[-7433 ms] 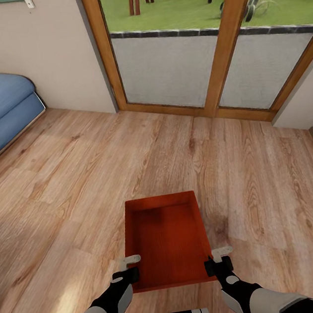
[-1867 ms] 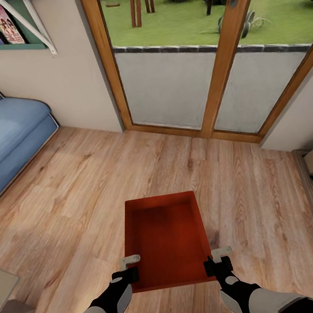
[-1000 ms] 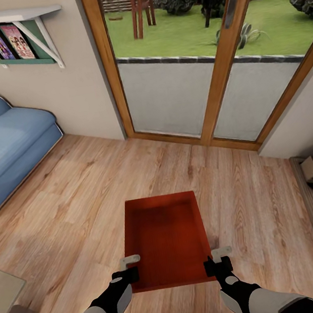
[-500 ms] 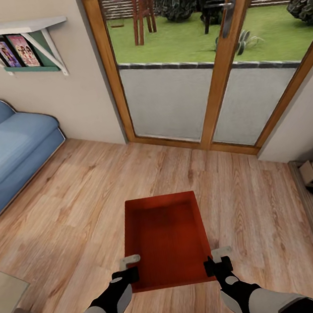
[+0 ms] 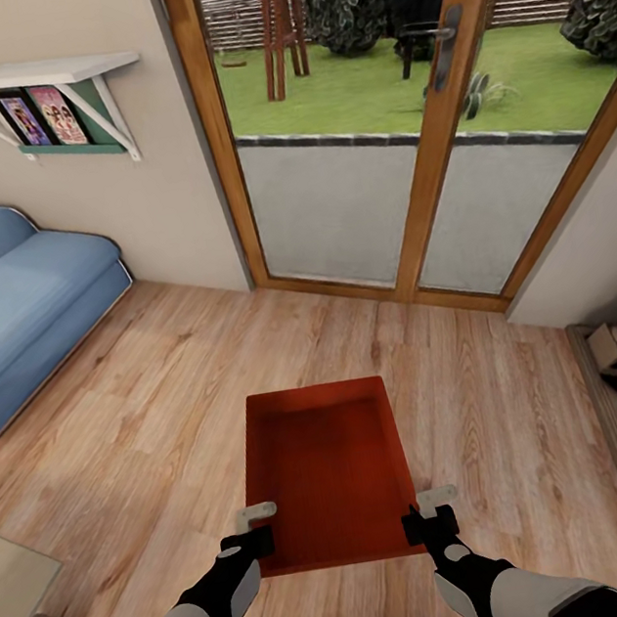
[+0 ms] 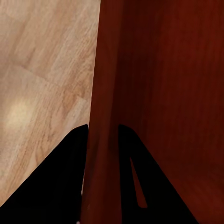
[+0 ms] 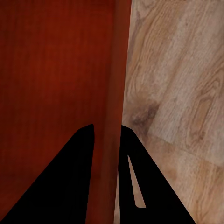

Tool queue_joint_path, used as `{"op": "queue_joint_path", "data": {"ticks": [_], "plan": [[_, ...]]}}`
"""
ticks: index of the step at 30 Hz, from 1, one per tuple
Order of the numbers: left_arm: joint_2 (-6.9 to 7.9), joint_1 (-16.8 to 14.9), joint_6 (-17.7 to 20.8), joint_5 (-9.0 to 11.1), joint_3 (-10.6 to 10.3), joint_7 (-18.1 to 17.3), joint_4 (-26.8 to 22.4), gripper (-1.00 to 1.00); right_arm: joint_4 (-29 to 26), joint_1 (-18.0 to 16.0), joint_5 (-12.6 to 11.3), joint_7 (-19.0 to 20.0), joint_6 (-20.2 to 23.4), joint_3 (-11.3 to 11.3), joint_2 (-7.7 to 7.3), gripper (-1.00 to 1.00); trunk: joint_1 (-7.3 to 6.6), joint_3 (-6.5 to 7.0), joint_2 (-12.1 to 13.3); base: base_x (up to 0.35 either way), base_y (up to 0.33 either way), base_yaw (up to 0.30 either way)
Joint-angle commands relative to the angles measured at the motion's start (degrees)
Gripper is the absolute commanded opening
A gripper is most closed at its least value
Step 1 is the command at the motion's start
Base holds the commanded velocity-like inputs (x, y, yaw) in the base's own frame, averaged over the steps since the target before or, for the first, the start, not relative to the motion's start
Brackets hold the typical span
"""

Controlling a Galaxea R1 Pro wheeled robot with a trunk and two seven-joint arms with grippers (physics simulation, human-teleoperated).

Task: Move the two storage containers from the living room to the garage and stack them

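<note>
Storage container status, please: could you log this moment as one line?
room: living room | storage container: carried above wood-plank floor | left gripper: shut on left wall | right gripper: shut on right wall | ahead: glass patio door

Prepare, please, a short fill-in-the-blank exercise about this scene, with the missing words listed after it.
1. Both grippers, the left gripper and the right gripper, hold one orange-red storage container by its two ____ walls.
2. The container has no lid and its inside is ____.
3. The floor under the container is made of light ____ planks.
4. The blue sofa stands at the robot's ____ side.

Missing words: side; empty; wood; left
</note>
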Motion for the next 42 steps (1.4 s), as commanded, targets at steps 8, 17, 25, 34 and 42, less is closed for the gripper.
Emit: {"op": "queue_joint_path", "data": {"ticks": [8, 17, 25, 34, 42], "plan": [[0.54, 0.02, 0.14, 0.38, 0.40, 1.06, 0.11, -1.00, -0.14, -0.07, -0.02, -0.14, -0.71, -2.04, -0.04, -1.00, 0.01, 0.43, -0.04, 0.000, 0.000, 0.000], [0.54, 0.02, 0.17, 0.37, 0.41, 1.06, 0.11, -1.00, -0.14, -0.07, -0.02, -0.09, -0.71, -2.04, -0.06, -1.00, 0.01, 0.94, -0.04, 0.000, 0.000, 0.000], [0.52, 0.02, 0.18, 0.35, 0.36, 1.06, 0.11, -1.00, -0.14, -0.07, 0.00, -0.11, -0.71, -2.02, -0.04, -1.00, 0.01, 1.41, -0.04, 0.000, 0.000, 0.000], [0.51, 0.02, 0.18, 0.36, 0.33, 1.06, 0.11, -1.00, -0.14, -0.07, 0.07, -0.18, -0.62, -2.01, 0.03, -1.00, 0.01, 1.47, -0.04, 0.000, 0.000, 0.000], [0.48, 0.02, 0.18, 0.36, 0.33, 1.06, 0.11, -1.00, -0.14, -0.07, 0.07, -0.18, -0.65, -1.98, 0.03, -1.00, 0.01, 1.98, -0.04, 0.000, 0.000, 0.000]]}}
